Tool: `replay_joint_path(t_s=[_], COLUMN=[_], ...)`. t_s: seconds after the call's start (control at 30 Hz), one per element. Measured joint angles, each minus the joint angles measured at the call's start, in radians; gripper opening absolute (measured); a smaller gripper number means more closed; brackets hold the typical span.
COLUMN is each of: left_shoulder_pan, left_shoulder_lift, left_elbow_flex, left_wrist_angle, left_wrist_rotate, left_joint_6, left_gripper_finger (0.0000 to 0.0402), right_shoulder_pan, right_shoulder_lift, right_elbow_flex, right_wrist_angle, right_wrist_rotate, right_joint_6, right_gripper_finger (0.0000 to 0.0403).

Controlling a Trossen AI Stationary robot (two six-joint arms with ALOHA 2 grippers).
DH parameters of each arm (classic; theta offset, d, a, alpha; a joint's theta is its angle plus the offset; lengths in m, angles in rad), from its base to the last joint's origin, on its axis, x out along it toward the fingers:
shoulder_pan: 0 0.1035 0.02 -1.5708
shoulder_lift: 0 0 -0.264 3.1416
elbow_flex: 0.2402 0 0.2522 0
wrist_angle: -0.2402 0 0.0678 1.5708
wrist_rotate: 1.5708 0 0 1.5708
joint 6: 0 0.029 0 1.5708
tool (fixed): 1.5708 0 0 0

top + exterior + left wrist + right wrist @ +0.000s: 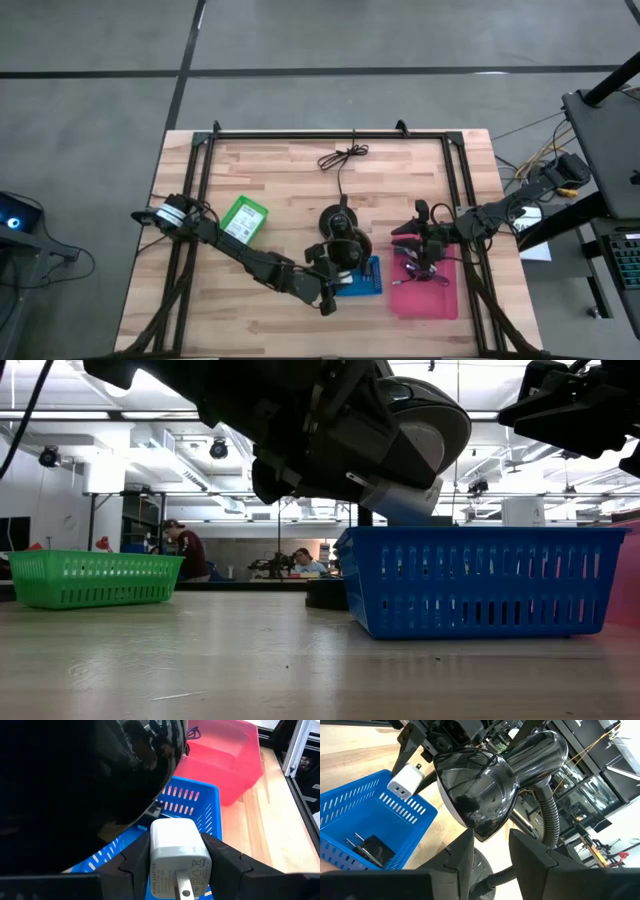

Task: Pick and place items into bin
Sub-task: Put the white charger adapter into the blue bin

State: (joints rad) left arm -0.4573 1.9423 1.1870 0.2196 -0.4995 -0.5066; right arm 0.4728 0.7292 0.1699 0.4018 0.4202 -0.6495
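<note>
The left gripper [175, 865] pinches a white charger block [176, 855] between its two dark fingers, prongs pointing back toward the wrist and the block's long axis running along the fingers; in the right wrist view the same charger [406, 781] hangs just above the near rim of the blue basket [350, 820], and a dark adapter [374, 851] already lies inside; the basket therefore sits directly below and slightly ahead of the held block, so I judge that the coming move needs only a small advance over the rim and a release; the glossy black lamp head [475, 790] crowds close beside the fingers on its flexible neck, and could be bumped; from above, the left arm reaches across the wooden table [280, 180] to the blue basket [372, 283]; the right gripper [490, 855], fingers spread and holding nothing, hovers over the pink bin [430, 295], near but not needed; a green basket [245, 218] stands well apart, on the left arm's side.
</note>
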Motion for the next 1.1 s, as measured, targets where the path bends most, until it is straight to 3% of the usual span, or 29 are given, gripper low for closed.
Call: replay_joint_path(t_s=[1.1], left_shoulder_pan=[0.035], left_shoulder_lift=[0.0], left_elbow_flex=[-0.002], left_wrist_angle=[-0.006], left_wrist_rotate=[-0.007], left_joint_6=[0.016], left_gripper_finger=[0.0137], right_shoulder_pan=[0.0], right_shoulder_lift=[0.0], right_elbow_flex=[0.0], right_wrist_angle=[-0.001], right_wrist_rotate=[0.0], right_joint_6=[0.002], right_gripper_finger=[0.0111])
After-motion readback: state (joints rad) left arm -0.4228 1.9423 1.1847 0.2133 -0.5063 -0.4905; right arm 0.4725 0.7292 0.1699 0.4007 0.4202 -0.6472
